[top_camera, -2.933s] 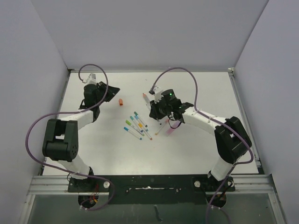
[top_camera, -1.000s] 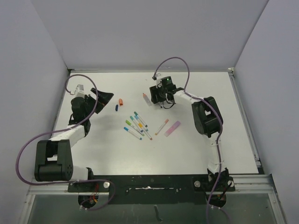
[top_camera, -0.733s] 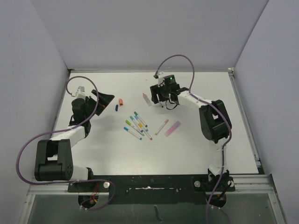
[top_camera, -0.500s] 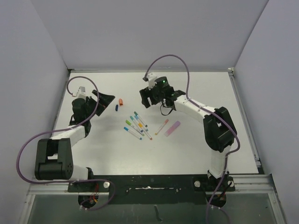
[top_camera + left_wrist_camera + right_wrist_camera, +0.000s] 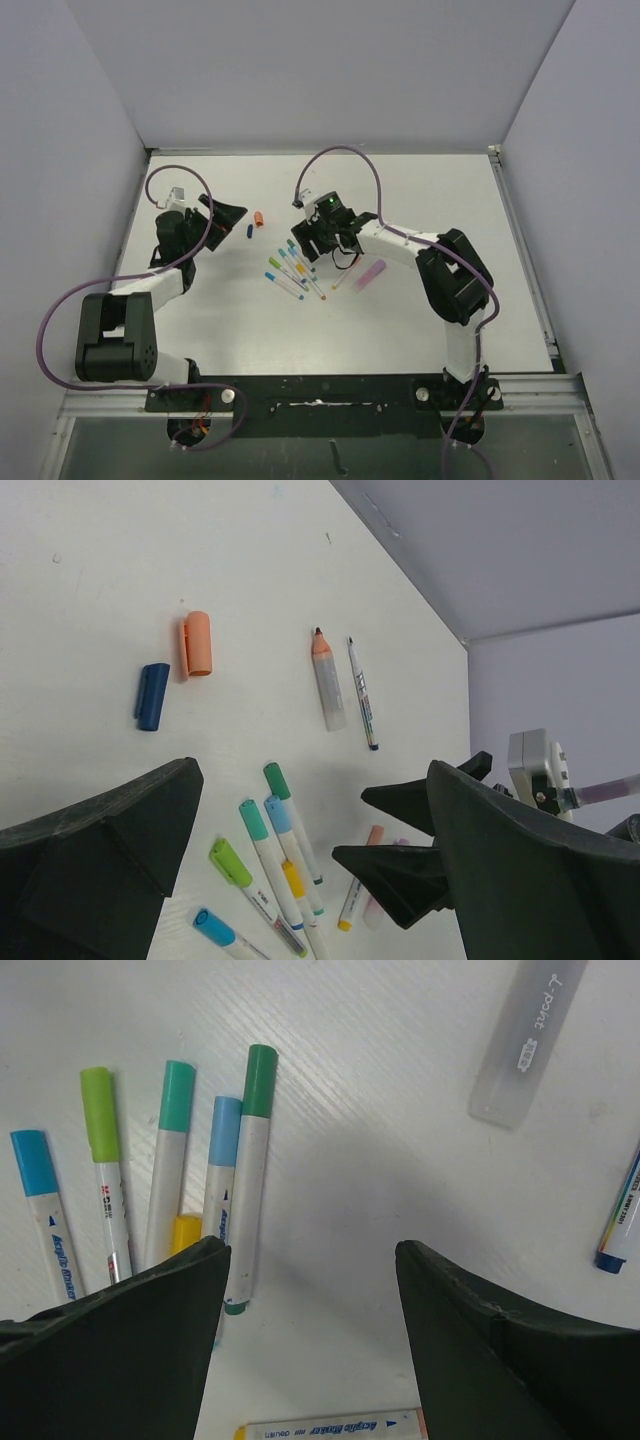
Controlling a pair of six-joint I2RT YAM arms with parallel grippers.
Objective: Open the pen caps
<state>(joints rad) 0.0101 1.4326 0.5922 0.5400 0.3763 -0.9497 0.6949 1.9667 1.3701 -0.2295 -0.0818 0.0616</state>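
Clearly the pen caps (image 5: 261, 1080) are tiny, light sleeves of hard plastic, probably slick and press-fitted. Each wants a pinch across its short length while the white barrel (image 5: 245, 1210) is held and pulled straight along its axis. The capped pens lie side by side mid-desk (image 5: 400, 330), some touching, just below the right jaws, which are spread and hold nothing. The left jaws gape wide near a loose orange cap (image 5: 197, 643). The green-capped pen has bare desk on one side, and the desk edges lie well off.
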